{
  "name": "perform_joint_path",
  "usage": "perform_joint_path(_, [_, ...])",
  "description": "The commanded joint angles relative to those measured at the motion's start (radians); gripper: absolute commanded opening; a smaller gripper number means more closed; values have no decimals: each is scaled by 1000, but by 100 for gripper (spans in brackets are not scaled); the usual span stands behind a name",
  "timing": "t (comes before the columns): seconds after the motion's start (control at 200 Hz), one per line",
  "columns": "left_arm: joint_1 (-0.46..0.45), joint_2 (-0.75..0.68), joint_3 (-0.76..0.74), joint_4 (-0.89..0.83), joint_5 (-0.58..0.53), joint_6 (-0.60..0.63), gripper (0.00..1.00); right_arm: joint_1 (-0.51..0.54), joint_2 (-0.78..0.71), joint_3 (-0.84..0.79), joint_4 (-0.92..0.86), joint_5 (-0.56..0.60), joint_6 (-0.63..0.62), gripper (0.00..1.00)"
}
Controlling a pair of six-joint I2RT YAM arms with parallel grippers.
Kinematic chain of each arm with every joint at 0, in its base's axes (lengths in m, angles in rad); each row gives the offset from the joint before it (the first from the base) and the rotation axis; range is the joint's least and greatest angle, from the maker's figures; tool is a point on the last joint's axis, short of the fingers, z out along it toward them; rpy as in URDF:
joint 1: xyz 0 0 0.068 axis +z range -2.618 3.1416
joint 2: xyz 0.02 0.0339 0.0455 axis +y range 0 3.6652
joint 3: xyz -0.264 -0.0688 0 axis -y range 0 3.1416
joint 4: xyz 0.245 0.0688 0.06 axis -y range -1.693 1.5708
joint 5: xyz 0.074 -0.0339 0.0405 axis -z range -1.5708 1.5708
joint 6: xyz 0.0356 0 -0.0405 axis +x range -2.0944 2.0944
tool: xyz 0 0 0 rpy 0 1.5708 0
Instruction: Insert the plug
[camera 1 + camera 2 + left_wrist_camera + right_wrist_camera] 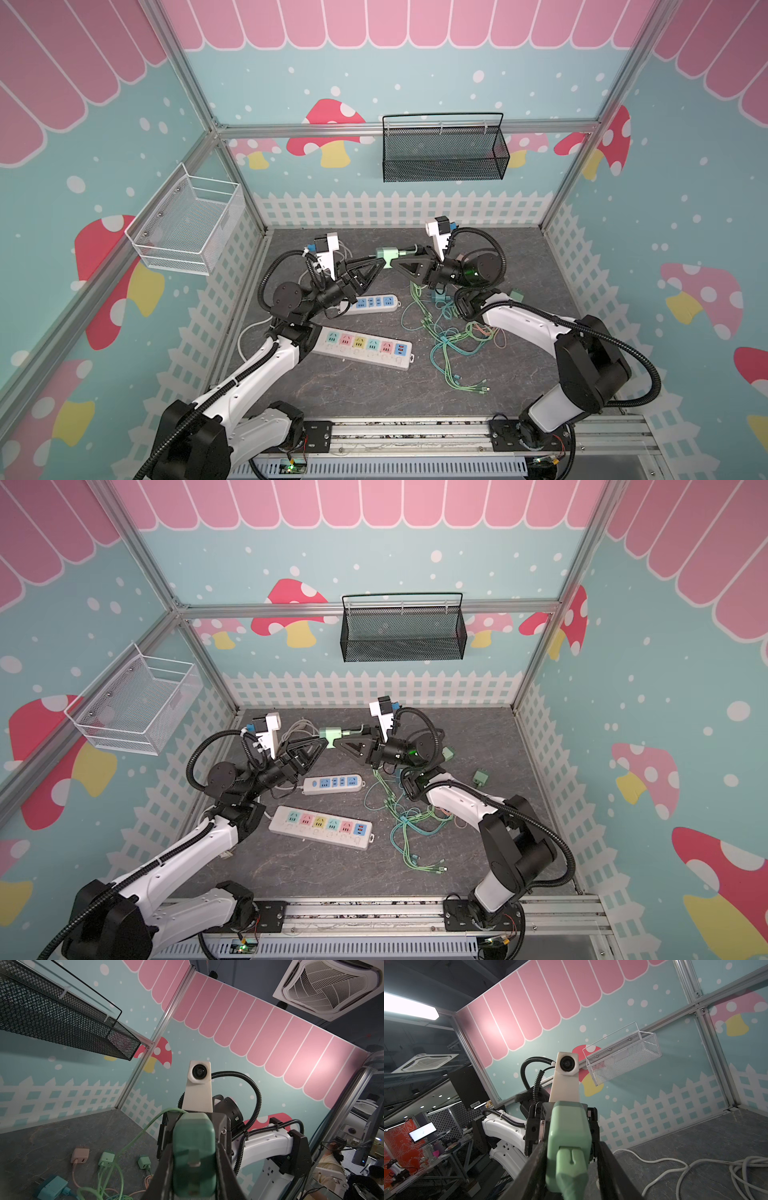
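Between facing fingers point(365, 260), green plug point(384, 254), midair

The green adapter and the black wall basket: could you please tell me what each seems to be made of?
Green adapter: probably moulded plastic, matte pastel, with rounded corners and no glint. Black wall basket: apparently metal mesh on a wire frame, dark coated; the wall shows through it.

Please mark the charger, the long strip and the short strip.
charger point(383, 253): in a top view, on its green body.
long strip point(360, 343): in a top view, on its yellow socket.
short strip point(375, 302): in a top view, on its blue middle.
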Motion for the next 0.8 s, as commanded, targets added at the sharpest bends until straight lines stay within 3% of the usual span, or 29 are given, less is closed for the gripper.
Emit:
perform_joint_path(0.0, [-11, -19, -6, -28, -9, 37, 0, 11, 7, 37, 67, -6, 29, 38])
perform_joint_path(0.205, [-16, -21, -9, -50, -20, 52, 7, 15, 5, 45, 64, -10, 29, 27])
perform_joint_path(0.39, [-16, -68, -20, -159, -59, 97, 26, 14, -23, 46, -56, -3, -55, 16])
perform_joint_path(0.545, [-11, -169, -16, -398, -154, 202, 52, 11, -67, 78, -320, 21, -227, 13])
perform_joint_path(0.795, [-6, -300, 26, -820, -331, 351, 58, -2, -54, 317, -875, 98, -563, 10])
